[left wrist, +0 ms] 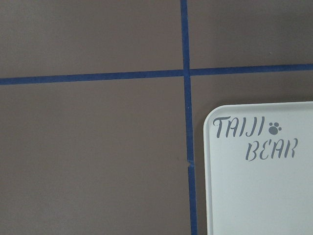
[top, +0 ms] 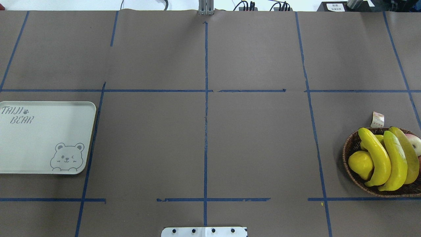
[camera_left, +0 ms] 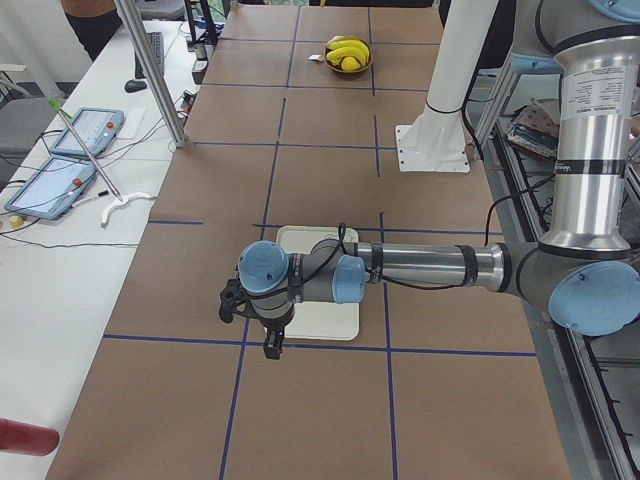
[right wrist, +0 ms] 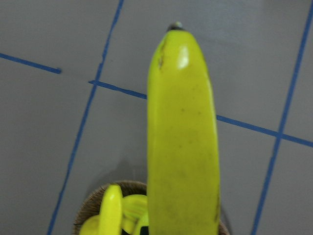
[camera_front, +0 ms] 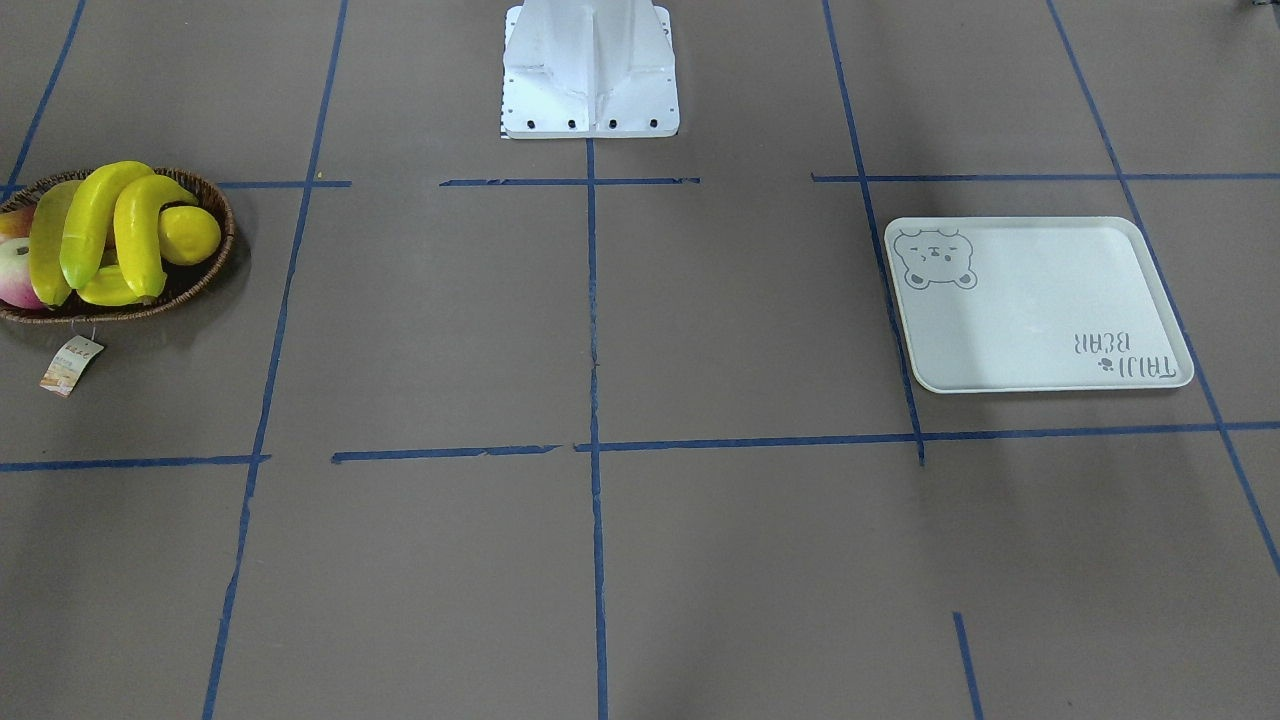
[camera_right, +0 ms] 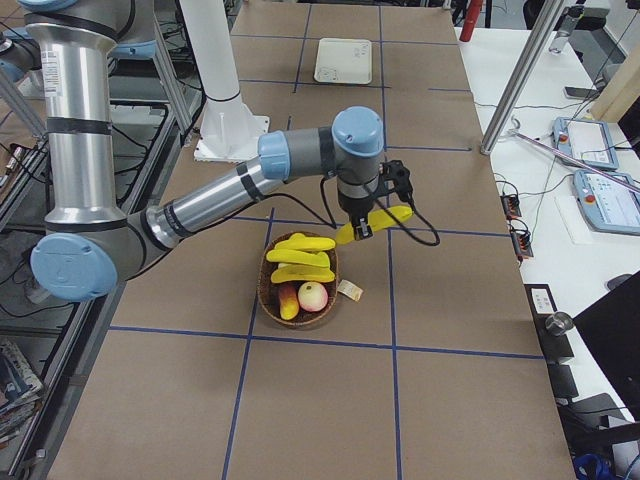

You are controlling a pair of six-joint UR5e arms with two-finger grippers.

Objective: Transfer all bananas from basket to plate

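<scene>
In the right wrist view one banana (right wrist: 183, 147) hangs close under the camera, lifted above the basket (right wrist: 93, 215), so my right gripper (camera_right: 362, 222) is shut on the banana (camera_right: 385, 219). More bananas (top: 378, 158) lie in the brown wicker basket (top: 348, 148) at the table's right end. The pale plate (top: 39, 138) with the bear drawing lies bare at the left end. My left gripper (camera_left: 258, 325) hovers over the plate's (camera_left: 335, 320) outer edge, and I cannot tell if it is open or shut. Neither arm shows in the overhead or front views.
A lemon (top: 360, 163) and an apple (top: 415, 143) share the basket, and its price tag (top: 377, 119) lies beside it. The white robot base (camera_front: 590, 70) stands mid-table. A side bench with tablets (camera_left: 60, 150) and a metal post (camera_left: 150, 70) flanks the table.
</scene>
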